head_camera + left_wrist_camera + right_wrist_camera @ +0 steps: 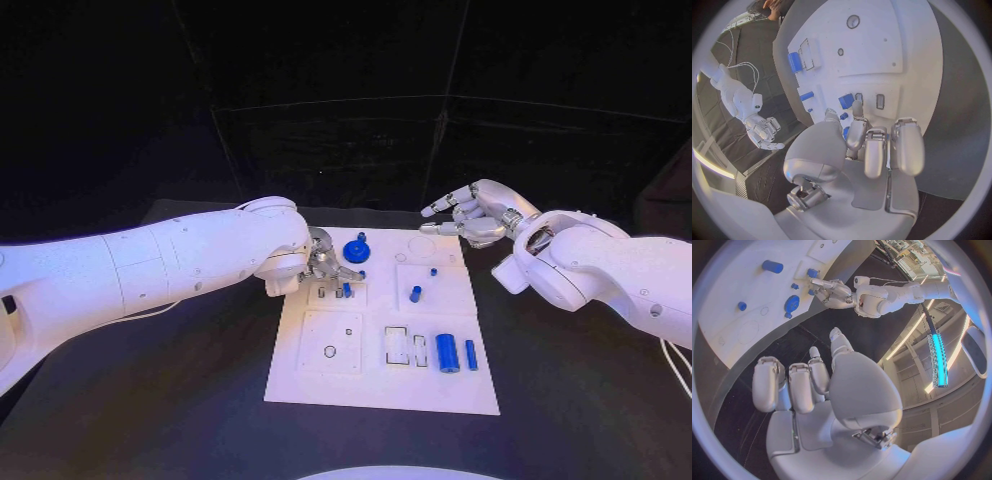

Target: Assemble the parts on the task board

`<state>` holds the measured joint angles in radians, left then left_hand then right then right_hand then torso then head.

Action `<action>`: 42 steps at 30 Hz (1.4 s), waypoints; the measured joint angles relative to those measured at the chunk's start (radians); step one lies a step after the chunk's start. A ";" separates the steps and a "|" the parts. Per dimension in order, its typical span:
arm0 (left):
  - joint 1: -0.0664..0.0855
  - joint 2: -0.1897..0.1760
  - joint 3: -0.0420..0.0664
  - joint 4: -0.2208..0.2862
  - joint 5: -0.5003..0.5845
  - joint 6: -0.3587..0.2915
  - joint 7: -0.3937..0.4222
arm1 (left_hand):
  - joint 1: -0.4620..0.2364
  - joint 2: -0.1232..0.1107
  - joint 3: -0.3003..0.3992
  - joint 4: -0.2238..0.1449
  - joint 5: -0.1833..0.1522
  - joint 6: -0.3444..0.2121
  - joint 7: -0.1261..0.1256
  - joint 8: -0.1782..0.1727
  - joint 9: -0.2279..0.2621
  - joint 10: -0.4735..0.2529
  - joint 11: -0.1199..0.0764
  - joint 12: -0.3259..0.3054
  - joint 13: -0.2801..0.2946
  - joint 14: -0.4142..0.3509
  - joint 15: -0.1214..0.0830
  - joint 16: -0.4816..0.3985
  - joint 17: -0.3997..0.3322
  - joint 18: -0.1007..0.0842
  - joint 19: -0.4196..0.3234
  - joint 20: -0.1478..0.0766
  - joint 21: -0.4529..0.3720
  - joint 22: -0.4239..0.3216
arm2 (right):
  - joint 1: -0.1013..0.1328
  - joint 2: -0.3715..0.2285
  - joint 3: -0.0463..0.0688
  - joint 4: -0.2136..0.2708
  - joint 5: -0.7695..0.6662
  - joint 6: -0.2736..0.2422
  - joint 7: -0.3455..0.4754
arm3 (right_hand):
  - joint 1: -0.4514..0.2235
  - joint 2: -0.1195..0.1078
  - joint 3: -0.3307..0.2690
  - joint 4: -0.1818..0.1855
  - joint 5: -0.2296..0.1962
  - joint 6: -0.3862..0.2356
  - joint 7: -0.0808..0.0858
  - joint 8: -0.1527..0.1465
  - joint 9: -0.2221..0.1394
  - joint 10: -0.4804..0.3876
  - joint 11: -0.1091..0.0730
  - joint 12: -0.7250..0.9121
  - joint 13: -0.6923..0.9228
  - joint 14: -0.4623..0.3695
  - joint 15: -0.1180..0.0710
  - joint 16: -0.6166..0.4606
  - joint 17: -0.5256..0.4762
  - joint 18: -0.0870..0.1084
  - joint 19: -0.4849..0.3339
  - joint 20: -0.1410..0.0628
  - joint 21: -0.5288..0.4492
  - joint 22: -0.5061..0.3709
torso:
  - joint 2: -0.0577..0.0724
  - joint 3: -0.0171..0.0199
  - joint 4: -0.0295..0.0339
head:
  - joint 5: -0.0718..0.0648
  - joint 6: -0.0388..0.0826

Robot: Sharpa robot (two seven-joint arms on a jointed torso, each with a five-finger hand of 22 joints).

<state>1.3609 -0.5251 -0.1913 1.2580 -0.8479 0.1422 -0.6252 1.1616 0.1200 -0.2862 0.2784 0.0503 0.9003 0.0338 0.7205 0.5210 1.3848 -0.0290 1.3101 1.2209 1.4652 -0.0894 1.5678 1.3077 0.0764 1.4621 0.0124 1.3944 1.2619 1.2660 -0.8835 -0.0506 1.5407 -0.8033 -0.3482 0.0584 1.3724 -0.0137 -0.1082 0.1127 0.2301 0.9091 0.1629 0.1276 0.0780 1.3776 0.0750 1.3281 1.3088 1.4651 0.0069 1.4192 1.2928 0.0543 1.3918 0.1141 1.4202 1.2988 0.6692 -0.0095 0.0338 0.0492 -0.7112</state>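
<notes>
Left hand working at the white rectangular task board (378, 385).
I am about to pinch a small blue part (846, 133) with my left hand (329, 262) over the board's far-left corner; my right hand (473, 213) is hovering beyond the board, fingers apart, holding nothing.

You see the black table (173, 400), with a dark curtain (361, 100) hanging just behind its far edge.

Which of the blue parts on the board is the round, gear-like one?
The blue disc at the board's far edge, beside the left hand; the others are cylinders or pegs.
</notes>
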 measured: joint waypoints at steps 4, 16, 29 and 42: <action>0.001 0.013 -0.001 -0.011 -0.002 0.015 -0.011 | 0.000 0.000 0.003 -0.003 0.000 -0.004 0.004 0.000 0.002 0.000 0.000 0.000 0.000 0.000 0.000 0.000 0.000 0.000 0.000 0.000 0.000 0.000 | 0.000 0.001 0.000 -0.001 0.000 0.000 0.000 | -0.005 0.005 0.000 0.000 0.000 0.000 0.000 0.000 0.000 0.000 0.000 0.000 0.000 0.000 0.000 0.000 0.000 0.000 0.000 0.000 0.000 0.000 | 0.000 -0.0005 0.0000 | -0.001 -0.002; 0.002 0.030 -0.001 -0.020 -0.005 0.028 -0.018 | 0.024 0.007 0.027 -0.015 0.000 -0.011 0.004 0.008 0.014 0.000 0.000 0.002 0.002 0.000 0.000 0.000 0.000 0.000 0.000 0.000 0.000 0.006 | 0.001 0.009 0.000 -0.010 0.000 0.002 -0.002 | -0.005 0.005 0.000 0.000 0.006 0.000 0.000 0.000 0.000 0.000 0.000 0.000 0.000 0.000 0.000 0.000 -0.001 0.000 0.000 0.000 -0.004 -0.001 | 0.000 -0.0012 0.0006 | 0.000 -0.009; 0.003 0.039 -0.001 -0.024 -0.006 0.035 -0.020 | 0.063 0.011 0.077 -0.043 0.000 -0.022 0.000 0.017 0.029 0.000 0.000 0.005 0.006 0.000 0.000 0.000 0.000 0.000 0.000 0.000 0.000 0.007 | 0.001 0.014 0.000 -0.015 0.001 0.005 -0.004 | -0.005 0.005 0.000 0.000 0.010 0.000 0.000 0.000 0.000 0.000 0.000 0.000 0.000 0.004 -0.003 0.000 -0.001 0.000 0.000 0.000 -0.004 -0.001 | 0.001 -0.0011 0.0009 | -0.001 -0.015; 0.005 0.046 -0.001 -0.030 -0.007 0.042 -0.020 | 0.111 0.005 0.158 -0.078 0.000 -0.033 -0.003 0.017 0.037 0.000 0.000 0.004 0.001 0.002 -0.002 0.000 0.000 0.000 0.000 0.000 0.000 0.007 | 0.001 0.021 0.000 -0.022 0.001 0.008 -0.004 | -0.005 0.005 -0.003 -0.003 0.014 0.000 0.000 0.004 0.000 0.000 0.000 0.000 0.000 0.004 -0.003 0.000 0.000 0.000 0.000 0.000 -0.004 -0.001 | 0.001 -0.0004 0.0010 | -0.003 -0.025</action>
<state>1.3654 -0.4793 -0.1926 1.2283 -0.8549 0.1845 -0.6454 1.2728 0.1245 -0.1283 0.2009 0.0503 0.8677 0.0305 0.7371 0.5584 1.3848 -0.0288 1.3144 1.2223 1.4674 -0.0913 1.5678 1.3075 0.0765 1.4620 0.0125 1.3943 1.2689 1.2667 -0.8622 -0.0506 1.5191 -0.8027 -0.3404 0.0540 1.3673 -0.0086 -0.1110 0.1099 0.2440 0.9091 0.1630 0.1319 0.0777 1.3774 0.0751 1.3281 1.3089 1.4687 0.0035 1.4192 1.2929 0.0542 1.3918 0.1141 1.4165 1.2979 0.6703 -0.0099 0.0348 0.0457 -0.7359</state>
